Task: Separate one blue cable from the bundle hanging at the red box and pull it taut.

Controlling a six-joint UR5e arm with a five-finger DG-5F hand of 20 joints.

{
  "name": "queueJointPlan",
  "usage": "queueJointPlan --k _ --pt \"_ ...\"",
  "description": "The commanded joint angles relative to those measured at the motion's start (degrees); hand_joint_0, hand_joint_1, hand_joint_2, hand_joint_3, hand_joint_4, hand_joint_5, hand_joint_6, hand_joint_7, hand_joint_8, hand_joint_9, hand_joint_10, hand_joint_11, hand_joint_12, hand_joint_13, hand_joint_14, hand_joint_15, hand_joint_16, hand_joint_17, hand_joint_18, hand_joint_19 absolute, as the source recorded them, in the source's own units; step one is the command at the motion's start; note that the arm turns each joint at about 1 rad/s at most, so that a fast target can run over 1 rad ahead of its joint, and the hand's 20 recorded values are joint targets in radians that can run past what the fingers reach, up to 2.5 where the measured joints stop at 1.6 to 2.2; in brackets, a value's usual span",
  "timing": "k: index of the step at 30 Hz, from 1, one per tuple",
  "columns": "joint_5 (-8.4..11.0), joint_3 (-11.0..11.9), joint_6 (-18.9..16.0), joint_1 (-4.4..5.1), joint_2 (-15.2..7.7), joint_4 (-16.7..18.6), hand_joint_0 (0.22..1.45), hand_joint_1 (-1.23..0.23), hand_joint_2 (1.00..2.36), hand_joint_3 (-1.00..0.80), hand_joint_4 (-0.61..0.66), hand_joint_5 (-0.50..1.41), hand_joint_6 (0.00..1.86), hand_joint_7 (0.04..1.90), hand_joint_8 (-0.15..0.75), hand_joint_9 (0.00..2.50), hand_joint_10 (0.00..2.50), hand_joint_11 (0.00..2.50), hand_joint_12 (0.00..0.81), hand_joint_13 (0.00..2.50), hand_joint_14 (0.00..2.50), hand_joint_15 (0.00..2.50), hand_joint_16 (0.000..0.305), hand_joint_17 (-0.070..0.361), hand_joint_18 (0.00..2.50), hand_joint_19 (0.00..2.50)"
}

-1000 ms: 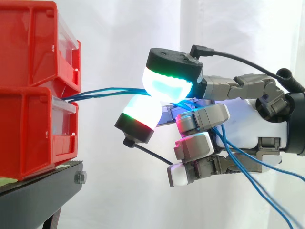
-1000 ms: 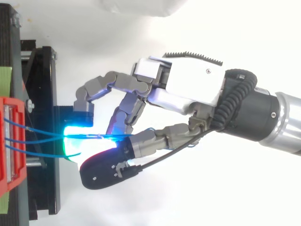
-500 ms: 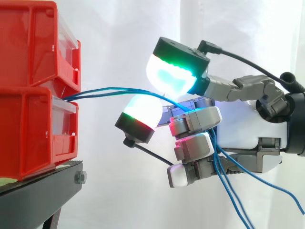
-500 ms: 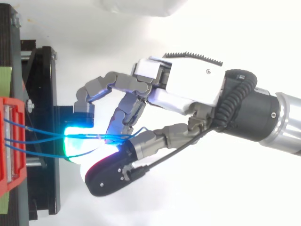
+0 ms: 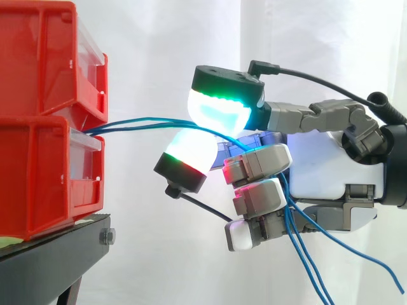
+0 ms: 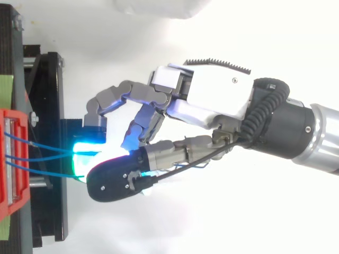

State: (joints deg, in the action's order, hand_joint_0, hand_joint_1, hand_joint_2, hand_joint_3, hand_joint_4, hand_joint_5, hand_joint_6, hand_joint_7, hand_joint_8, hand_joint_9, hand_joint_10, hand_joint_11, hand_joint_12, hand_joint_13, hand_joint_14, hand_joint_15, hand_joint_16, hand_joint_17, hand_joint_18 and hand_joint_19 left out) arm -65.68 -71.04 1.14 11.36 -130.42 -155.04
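Several thin blue cables (image 5: 140, 122) leave the front of the lower red box (image 5: 38, 171) and run right to my hand (image 5: 331, 171). They pass between two glowing fingertips (image 5: 219, 111), one above and one below, which close on them. Behind the pinch the cables slip past my curled fingers, and their loose ends (image 5: 305, 254) hang down to the lower right. From above, the cables (image 6: 47, 156) fan out from the red box (image 6: 13, 159) and meet under the black-backed thumb (image 6: 116, 182) of my hand (image 6: 212, 100). I cannot tell whether one cable is apart from the others.
A second red bin (image 5: 44, 57) is stacked on the lower one. Both stand on a black stand (image 5: 51, 254) at the left. A white curtain hangs behind. There is open space below and to the right of my hand.
The upper glowing pad lifted off the cables half a second ago and has come back down onto them. The cables' loose ends hang lower than a second ago.
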Motion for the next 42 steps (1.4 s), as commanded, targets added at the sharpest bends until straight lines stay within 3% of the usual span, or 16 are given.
queueJointPlan --k 1,4,6,8,10,12,19,26,33,35,42 --pt "-0.06 0.02 0.0 0.07 0.08 -0.09 0.72 -0.84 1.0 -0.44 0.21 -0.22 0.86 1.02 0.322 1.27 0.09 1.77 0.411 1.3 0.03 0.92 0.041 0.092 1.01 0.56" --pt "-0.06 0.02 0.17 -0.02 -0.01 0.0 0.63 -0.79 1.0 -0.5 0.21 -0.21 0.86 1.01 0.333 1.3 0.06 1.78 0.404 1.31 0.03 0.92 0.041 0.092 1.02 0.58" --pt "0.03 0.02 0.35 -0.02 -0.01 -0.09 0.58 -0.67 1.0 -0.5 0.21 -0.21 0.85 1.02 0.333 1.36 0.01 1.8 0.404 1.34 0.03 0.93 0.042 0.095 1.04 0.6" --pt "0.2 -0.15 2.64 -0.02 -0.01 -1.06 0.57 -0.46 1.0 -0.5 0.2 -0.2 0.83 1.04 0.327 1.43 0.04 1.83 0.396 1.4 0.03 0.95 0.044 0.099 1.1 0.64" --pt "0.2 -0.07 3.08 0.07 0.08 -1.58 0.59 -0.39 1.0 -0.5 0.2 -0.19 0.83 1.04 0.319 1.45 0.01 1.84 0.391 1.41 0.03 0.97 0.044 0.099 1.1 0.64" --pt "0.2 -0.15 3.16 -0.02 0.08 -2.11 0.62 -0.4 1.0 -0.5 0.18 -0.19 0.82 1.06 0.314 1.46 0.0 1.85 0.389 1.42 0.03 0.96 0.044 0.098 1.09 0.64" --pt "-0.06 -0.07 3.25 -0.55 0.08 -3.25 0.63 -0.65 1.02 -0.2 0.19 -0.2 0.82 1.06 0.316 1.38 0.07 1.81 0.4 1.39 0.03 0.96 0.045 0.102 1.08 0.62" --pt "-0.24 -0.07 3.25 -0.64 0.08 -3.25 0.65 -0.67 1.02 -0.19 0.2 -0.21 0.83 1.04 0.325 1.34 0.11 1.78 0.406 1.38 0.03 0.94 0.045 0.102 1.08 0.6" --pt "-1.38 -0.07 3.25 -0.9 0.17 -3.34 0.63 -0.67 1.02 -0.32 0.21 -0.21 0.83 1.02 0.326 1.34 0.11 1.76 0.405 1.36 0.03 0.94 0.045 0.101 1.07 0.61" --pt "-1.38 -0.15 3.25 -0.9 0.61 -3.52 0.59 -0.59 1.0 -0.5 0.21 -0.21 0.83 1.02 0.329 1.34 0.11 1.76 0.406 1.37 0.03 0.95 0.046 0.103 1.07 0.62" --pt "-1.56 -0.07 3.43 -0.81 1.93 -6.59 0.54 -0.55 1.0 -0.5 0.22 -0.21 0.83 1.01 0.33 1.36 0.1 1.75 0.413 1.38 0.03 0.95 0.047 0.107 1.09 0.61"
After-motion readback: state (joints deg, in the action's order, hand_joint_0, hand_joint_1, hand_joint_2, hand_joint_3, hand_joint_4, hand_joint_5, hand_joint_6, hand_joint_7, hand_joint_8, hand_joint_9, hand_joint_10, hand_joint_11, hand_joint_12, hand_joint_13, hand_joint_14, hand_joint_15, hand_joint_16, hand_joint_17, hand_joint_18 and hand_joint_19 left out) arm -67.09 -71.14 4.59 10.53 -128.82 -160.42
